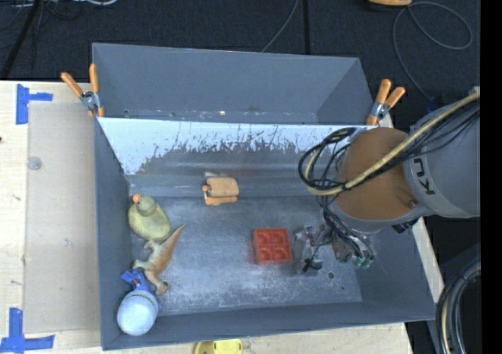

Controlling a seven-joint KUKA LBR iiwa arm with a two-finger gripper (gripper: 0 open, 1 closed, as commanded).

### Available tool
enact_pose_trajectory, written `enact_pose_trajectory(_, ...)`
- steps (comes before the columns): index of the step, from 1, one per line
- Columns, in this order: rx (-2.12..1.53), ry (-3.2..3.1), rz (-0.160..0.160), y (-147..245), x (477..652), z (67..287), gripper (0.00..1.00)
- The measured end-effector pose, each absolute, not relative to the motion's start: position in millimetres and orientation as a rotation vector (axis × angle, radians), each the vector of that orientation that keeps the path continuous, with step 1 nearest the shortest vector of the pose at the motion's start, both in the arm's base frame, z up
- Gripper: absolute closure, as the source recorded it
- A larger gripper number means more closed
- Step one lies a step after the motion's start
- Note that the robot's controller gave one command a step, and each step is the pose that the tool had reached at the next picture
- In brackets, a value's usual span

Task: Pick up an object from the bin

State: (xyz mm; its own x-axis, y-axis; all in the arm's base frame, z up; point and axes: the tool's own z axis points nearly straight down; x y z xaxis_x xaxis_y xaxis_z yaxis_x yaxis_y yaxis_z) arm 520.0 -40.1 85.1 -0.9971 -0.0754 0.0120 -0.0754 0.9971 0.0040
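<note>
Red studded block (271, 246) just beside claw (312, 259), tan bun toy (220, 190) apart

So the gripper (312, 257) sits low at the right of the grey bin (235, 291), just beside a red studded brick (271, 246). A tan bun-looking toy (220, 189) lies near the back wall. A yellow-green bottle (149, 219), tan dinosaur (162, 254) and blue-white ball (137, 312) are bunched along the left.

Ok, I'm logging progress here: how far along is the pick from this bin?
Done: the tool is down inside the bin, just right of the red toy brick. In hand: the approach; no thing visibly sits in the tool. Left: gripping something and lifting it out. The toy hot dog, yellow-green bottle, toy dinosaur and blue-white ball lie apart, further left.
</note>
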Motion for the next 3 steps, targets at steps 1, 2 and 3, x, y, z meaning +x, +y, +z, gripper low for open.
enact_pose_trajectory(1,0.121,-3.127,-0.005,-40,520.0,85,0.00)
enact_pose_trajectory(2,0.122,-3.127,-0.005,-40,520.0,85,0.00)
enact_pose_trajectory(3,0.171,-3.126,-0.002,-25,529.2,80,0.00)
